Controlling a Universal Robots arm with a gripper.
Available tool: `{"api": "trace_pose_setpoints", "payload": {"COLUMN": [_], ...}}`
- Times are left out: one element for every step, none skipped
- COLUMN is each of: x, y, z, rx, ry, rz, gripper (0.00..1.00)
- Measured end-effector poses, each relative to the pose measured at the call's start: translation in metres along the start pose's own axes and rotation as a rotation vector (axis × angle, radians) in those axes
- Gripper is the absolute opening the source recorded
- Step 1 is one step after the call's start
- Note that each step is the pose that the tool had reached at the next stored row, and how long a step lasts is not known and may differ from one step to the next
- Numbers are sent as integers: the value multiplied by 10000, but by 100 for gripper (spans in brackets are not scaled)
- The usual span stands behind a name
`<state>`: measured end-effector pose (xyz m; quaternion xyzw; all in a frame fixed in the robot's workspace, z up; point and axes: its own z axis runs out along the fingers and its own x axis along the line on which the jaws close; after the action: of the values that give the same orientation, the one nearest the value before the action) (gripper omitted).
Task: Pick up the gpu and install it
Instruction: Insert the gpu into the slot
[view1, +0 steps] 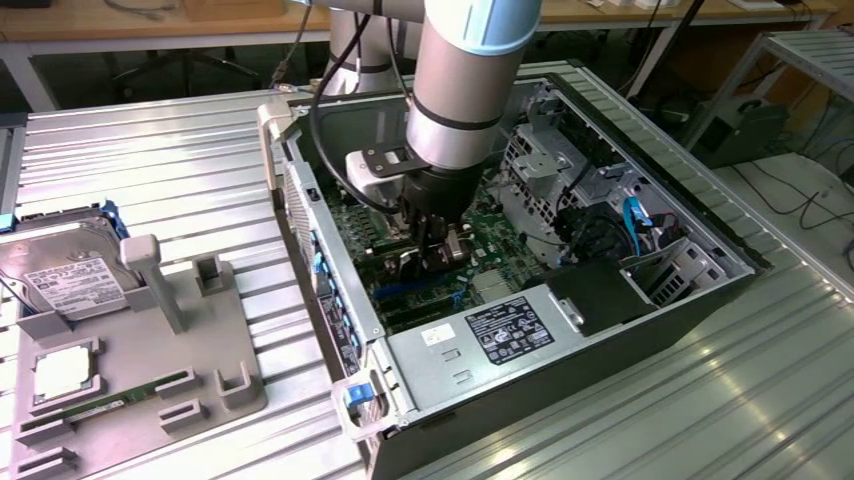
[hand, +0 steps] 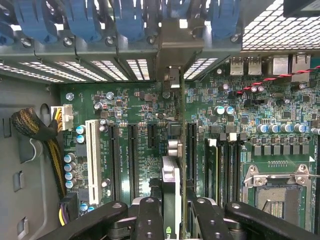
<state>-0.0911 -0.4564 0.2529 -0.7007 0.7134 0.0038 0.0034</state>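
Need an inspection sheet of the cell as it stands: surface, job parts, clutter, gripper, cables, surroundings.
Surface: ribbed metal table, bearing an open PC case lying on its side.
Job's things: gpu held edge-on over the motherboard, among its expansion slots; cannot tell whether it is seated.
Clutter: grey fixture tray on the exterior view's left, holding a hard drive, a square silver chip and a memory stick.
Grippers: the gripper is inside the case, shut on the gpu.
Cables: braided power bundle beside the motherboard; blue cable inside the case.
Surroundings: wooden benches behind the table.
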Motion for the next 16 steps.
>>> {"api": "trace_pose_setpoints", "payload": {"x": [0, 0, 0, 0, 0, 0, 0, 0, 0, 0, 0, 0, 0, 0, 0, 1], "y": [0, 0, 0, 0, 0, 0, 0, 0, 0, 0, 0, 0, 1, 1, 1, 1], "z": [0, 0, 2, 7, 9, 12, 14, 15, 18, 20, 23, 26, 29, 34, 36, 39], "rx": [0, 0, 0, 1, -1, -2, -3, -3, -2, -2, -2, -2, -2, -2, -4, -6], "ry": [1, 1, -1, -4, -4, -2, -2, -2, -3, -3, -4, -4, -4, -6, -4, -1], "rz": [0, 0, 0, -1, -1, -2, -2, -2, -2, -3, -3, -3, -3, -2, -3, -2], "gripper": [27, 27, 27, 27, 27, 27, 27, 27, 27, 27, 27, 27, 27, 27, 27, 27]}}
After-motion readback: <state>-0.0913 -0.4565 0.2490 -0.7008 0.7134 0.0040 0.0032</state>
